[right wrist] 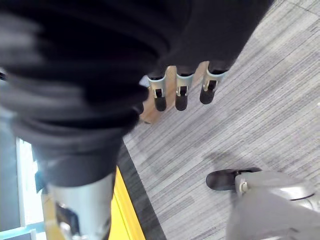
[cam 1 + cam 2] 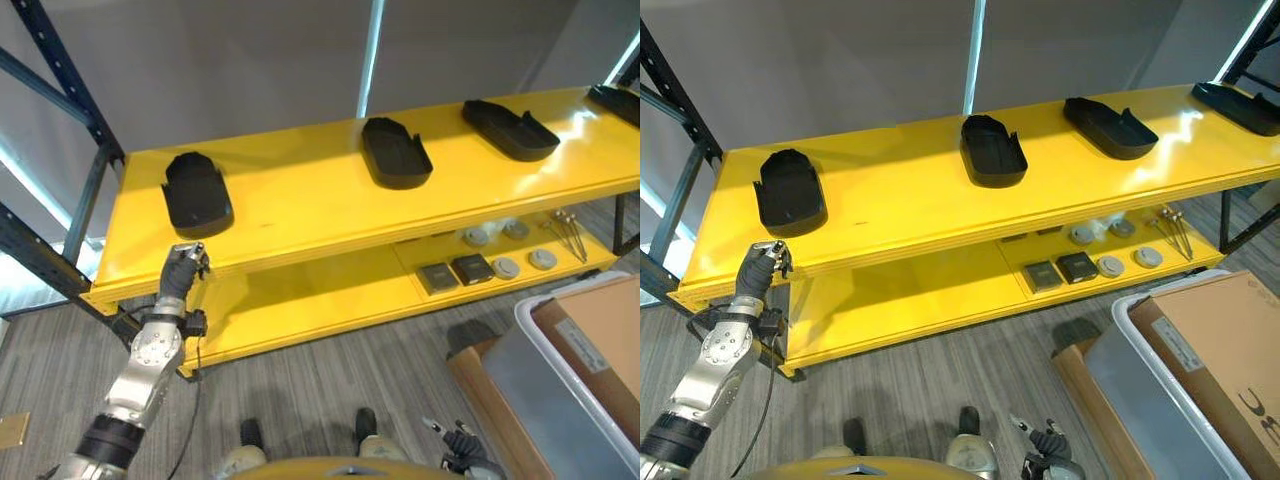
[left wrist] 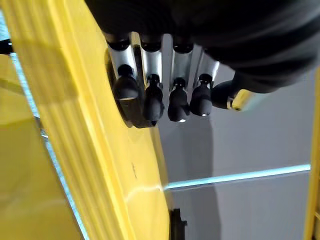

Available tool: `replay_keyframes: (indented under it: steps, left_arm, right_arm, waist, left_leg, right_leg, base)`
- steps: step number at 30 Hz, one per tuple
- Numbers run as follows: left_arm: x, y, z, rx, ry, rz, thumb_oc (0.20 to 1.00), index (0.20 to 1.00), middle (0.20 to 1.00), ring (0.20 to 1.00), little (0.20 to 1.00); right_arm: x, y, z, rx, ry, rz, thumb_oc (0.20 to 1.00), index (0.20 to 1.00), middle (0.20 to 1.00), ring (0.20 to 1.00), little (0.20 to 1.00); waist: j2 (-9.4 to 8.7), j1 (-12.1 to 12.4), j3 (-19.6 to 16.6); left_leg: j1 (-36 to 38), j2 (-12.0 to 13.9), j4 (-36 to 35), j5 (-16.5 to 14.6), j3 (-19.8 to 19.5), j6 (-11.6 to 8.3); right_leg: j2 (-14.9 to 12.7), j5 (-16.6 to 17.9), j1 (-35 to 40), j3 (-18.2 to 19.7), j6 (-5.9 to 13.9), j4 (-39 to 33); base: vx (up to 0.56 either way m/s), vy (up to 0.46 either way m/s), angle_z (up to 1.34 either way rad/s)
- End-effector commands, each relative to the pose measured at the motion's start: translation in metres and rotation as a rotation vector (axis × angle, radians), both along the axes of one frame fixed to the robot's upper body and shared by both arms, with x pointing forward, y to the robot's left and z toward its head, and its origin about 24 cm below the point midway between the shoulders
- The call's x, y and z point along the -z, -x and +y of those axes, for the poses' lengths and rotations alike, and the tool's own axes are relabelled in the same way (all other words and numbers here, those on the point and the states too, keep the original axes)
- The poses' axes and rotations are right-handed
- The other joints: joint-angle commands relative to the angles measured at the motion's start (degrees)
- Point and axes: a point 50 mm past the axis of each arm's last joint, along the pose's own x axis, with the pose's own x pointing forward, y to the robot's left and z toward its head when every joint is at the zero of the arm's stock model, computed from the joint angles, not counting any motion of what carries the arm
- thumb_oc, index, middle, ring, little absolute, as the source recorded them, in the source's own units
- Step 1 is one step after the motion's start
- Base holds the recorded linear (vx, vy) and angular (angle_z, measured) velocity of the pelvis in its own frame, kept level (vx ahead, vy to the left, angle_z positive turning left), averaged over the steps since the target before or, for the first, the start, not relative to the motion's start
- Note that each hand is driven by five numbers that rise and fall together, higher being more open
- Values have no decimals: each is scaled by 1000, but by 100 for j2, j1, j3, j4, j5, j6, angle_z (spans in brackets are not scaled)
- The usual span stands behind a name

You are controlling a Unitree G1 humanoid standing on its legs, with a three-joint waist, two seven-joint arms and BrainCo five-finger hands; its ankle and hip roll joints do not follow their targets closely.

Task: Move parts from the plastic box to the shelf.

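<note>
No legible text, a white label [image 2: 598, 360] on the cardboard box [image 2: 600, 335] too small to read, dark printed marks [image 2: 1259, 408] on its side undecipherable

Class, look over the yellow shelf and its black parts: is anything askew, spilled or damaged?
Nothing stands out. Black parts sit spaced along the top shelf, none tipped or broken. Small items lie flat on the lower shelf.

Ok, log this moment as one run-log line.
left hand: curled, empty, at shelf front edge | right hand: low, idle | black parts on shelf | plastic box at right
</note>
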Motion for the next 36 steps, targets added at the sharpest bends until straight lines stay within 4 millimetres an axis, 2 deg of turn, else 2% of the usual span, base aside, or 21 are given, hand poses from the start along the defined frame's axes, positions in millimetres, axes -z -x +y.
replay_keyframes:
  steps: [1, 8, 14, 19, 25, 28, 36]
  left_arm:
    - [-32, -15, 8, -55, -3, -143, 200, 200, 200, 200, 200]
    - [-19, -34, 18, -166, -13, -67, 200, 200, 200, 200, 200]
    - [-29, -52, 17, -213, 6, -95, 200, 200, 200, 200, 200]
    - [-28, -52, 13, -206, -15, -77, 200, 200, 200, 200, 200]
    - [-17, -50, 24, -243, -37, -12, 200, 200, 200, 200, 200]
    - [-21, -54, 27, -261, -39, -24, 200, 200, 200, 200, 200]
    - [-49, -73, 46, -321, -59, -65, 200, 200, 200, 200, 200]
  right_arm:
    - [-5, -9, -5, -53, 20, -32, 1000, 1000, 1000, 1000, 1000]
    - [-8, -13, -5, -105, 20, -34, 1000, 1000, 1000, 1000, 1000]
    - [-15, -33, -6, -124, 23, -87, 1000, 1000, 1000, 1000, 1000]
    - [-17, -35, -5, -132, 24, -88, 1000, 1000, 1000, 1000, 1000]
    - [-15, -28, -8, -155, 32, -56, 1000, 1000, 1000, 1000, 1000]
    - [-16, -31, -10, -165, 34, -66, 1000, 1000, 1000, 1000, 1000]
    - [-25, -48, -14, -189, 48, -121, 1000, 1000, 1000, 1000, 1000]
  waist:
    - [137, -83, -19]
    - [144, -300, 44]
    - [178, -365, 261]
    - [169, -361, 332]
    - [186, -392, 303]
    - [198, -422, 374]
    - [254, -569, 718]
  left_leg:
    - [409, 253, -357, 5, 76, -32]
    - [367, 303, -247, -7, 160, -34]
    - [126, 316, -160, 47, 136, -36]
    - [166, 302, -187, 62, 107, -32]
    - [178, 328, -135, 59, 135, -62]
    - [119, 335, -113, 58, 143, -58]
    - [-197, 365, -21, 126, 162, -88]
  right_leg:
    - [-75, -71, 686, 57, 48, 12]
    - [-57, -125, 556, 208, 52, 177]
    - [-35, -119, 302, 308, 40, 300]
    - [-54, -118, 358, 272, 39, 281]
    - [-75, -127, 382, 259, 62, 311]
    - [-68, -140, 304, 302, 65, 354]
    - [-21, -137, -10, 464, 33, 447]
  base:
    - [23, 0, -54]
    - [24, 1, -5]
    - [-95, 7, -5]
    - [-14, 1, -9]
    - [62, 2, 6]
    - [-28, 2, -1]
    - [-80, 0, -6]
